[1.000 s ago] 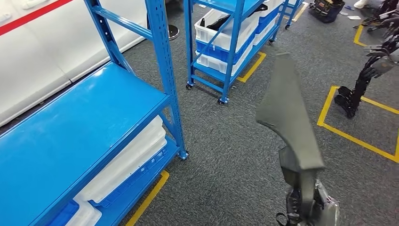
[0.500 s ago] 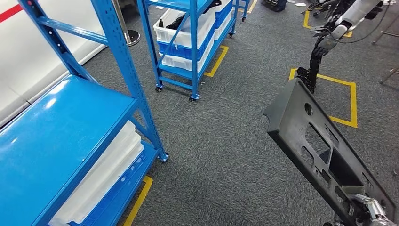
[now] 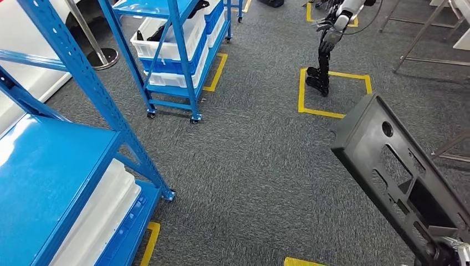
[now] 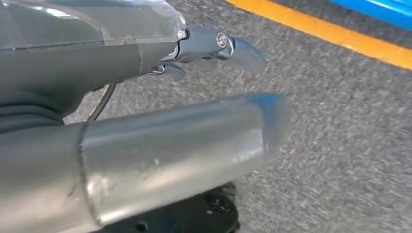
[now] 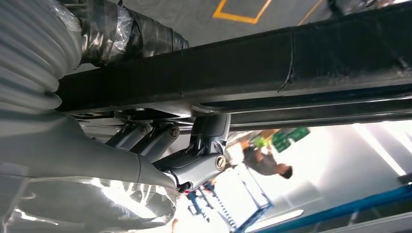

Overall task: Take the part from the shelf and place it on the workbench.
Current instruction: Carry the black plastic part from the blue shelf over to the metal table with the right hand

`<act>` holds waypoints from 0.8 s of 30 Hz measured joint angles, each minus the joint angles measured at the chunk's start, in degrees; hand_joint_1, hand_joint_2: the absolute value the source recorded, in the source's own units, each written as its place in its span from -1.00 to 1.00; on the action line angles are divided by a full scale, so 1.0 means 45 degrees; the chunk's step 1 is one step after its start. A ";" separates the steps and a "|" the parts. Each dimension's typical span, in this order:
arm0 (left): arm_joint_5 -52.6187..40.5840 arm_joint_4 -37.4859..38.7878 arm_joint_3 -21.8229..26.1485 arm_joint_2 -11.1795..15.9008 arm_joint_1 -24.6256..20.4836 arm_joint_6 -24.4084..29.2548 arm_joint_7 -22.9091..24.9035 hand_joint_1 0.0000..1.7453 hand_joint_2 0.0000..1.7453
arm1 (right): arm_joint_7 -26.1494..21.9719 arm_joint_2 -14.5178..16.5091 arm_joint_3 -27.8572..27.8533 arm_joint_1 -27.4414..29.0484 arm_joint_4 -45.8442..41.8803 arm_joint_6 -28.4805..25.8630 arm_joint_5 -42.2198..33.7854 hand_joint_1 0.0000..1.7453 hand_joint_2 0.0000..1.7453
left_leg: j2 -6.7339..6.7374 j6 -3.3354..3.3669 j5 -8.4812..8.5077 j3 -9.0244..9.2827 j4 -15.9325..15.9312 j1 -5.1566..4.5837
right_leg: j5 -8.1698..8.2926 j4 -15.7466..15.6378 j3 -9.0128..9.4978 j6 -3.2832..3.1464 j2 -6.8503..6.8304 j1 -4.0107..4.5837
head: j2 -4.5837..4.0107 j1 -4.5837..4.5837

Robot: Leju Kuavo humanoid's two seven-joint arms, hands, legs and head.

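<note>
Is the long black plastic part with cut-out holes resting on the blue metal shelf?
No: the long black plastic part is off the blue metal shelf, held by the right hand above the grey carpet.

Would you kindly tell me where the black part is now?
In the head view, the black part is at lower right, held by the right hand above grey carpet.

**Black part in my right hand's grasp**

From the wrist camera I see my right hand (image 5: 160, 145) holding the long black part (image 5: 272, 73), thumb (image 5: 116, 26) wrapped over one side and dark fingers (image 5: 209, 133) pressed against the other. Past the part lies grey floor with a yellow taped square (image 5: 240, 10). Beyond the fingers, a person (image 5: 260, 158) stands near a blue shelf frame (image 5: 243, 199), blurred against bright light.
</note>
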 joint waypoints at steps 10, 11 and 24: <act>-0.0012 -0.0051 0.0081 -0.0057 0.0039 -0.0011 -0.0010 -1.00 -1.00 | 0.0034 0.0051 -0.0094 0.0060 -0.0053 -0.0027 0.0068 1.00 1.00 | 0.1867 0.0265 0.0170 0.0034 -0.0299 0.0057 | -0.1119 0.2704 -0.1280 0.0522 -0.1673 -0.0118 | 0.0000 0.0055; -0.0033 -0.0052 0.0083 -0.0068 0.0028 -0.0012 -0.0009 -1.00 -1.00 | 0.0037 0.0051 -0.0098 0.0064 -0.0056 -0.0028 0.0118 1.00 1.00 | 0.2030 0.0216 0.0126 0.0057 -0.0273 0.0060 | -0.0700 0.1781 -0.0742 0.0527 -0.1902 -0.0131 | 0.0000 0.0056; -0.0237 -0.0075 0.0371 -0.0088 -0.0036 -0.0045 0.0018 -1.00 -1.00 | 0.0831 0.0077 0.0318 0.0352 -0.0493 -0.0996 0.2112 1.00 1.00 | 0.1112 -0.0366 -0.1834 -0.1428 0.3565 0.0092 | -0.0046 -0.0077 0.0012 -0.0241 -0.1056 0.0024 | 0.0000 0.0033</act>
